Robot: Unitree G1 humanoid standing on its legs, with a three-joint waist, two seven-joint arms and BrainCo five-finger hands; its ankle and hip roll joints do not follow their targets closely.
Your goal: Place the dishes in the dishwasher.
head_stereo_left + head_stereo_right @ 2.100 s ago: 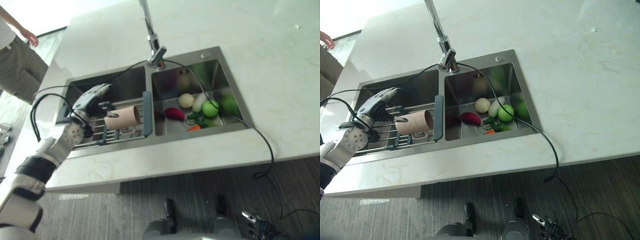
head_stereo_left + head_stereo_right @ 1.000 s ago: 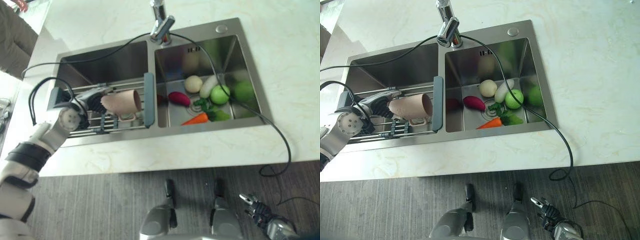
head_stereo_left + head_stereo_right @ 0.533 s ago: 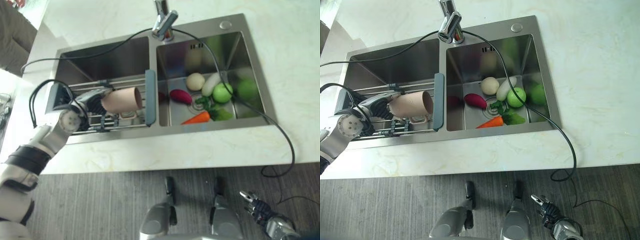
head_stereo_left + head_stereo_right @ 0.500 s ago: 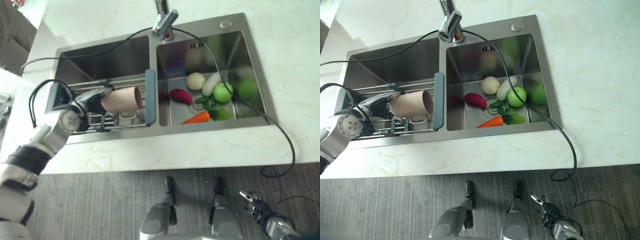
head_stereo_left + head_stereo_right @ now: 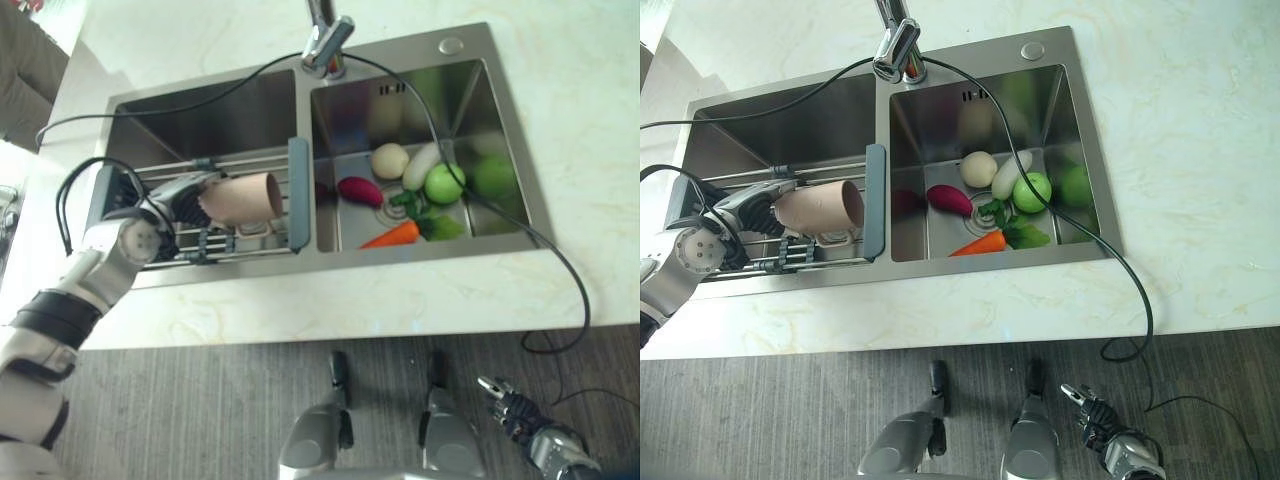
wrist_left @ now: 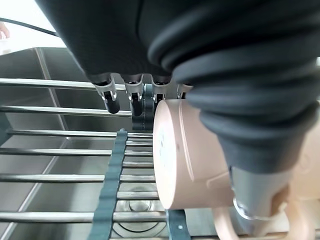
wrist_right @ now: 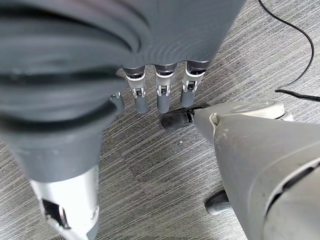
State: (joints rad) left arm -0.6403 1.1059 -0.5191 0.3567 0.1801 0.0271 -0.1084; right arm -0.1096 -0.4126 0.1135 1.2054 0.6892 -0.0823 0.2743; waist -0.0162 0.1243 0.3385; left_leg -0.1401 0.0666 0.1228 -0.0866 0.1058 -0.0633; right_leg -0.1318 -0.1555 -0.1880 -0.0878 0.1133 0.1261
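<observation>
Cup (image 5: 242,198) lies on its side on the sink rack (image 5: 235,244), left hand (image 5: 178,196) open around its base, unchanged over the last half-second; lifting not begun. Right hand (image 7: 150,95) hangs relaxed, empty.

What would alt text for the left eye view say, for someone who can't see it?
The robot's left hand is open around a beige mug on its side over a rack across the left sink basin. The right basin holds a carrot, green apple and other vegetables.
</observation>
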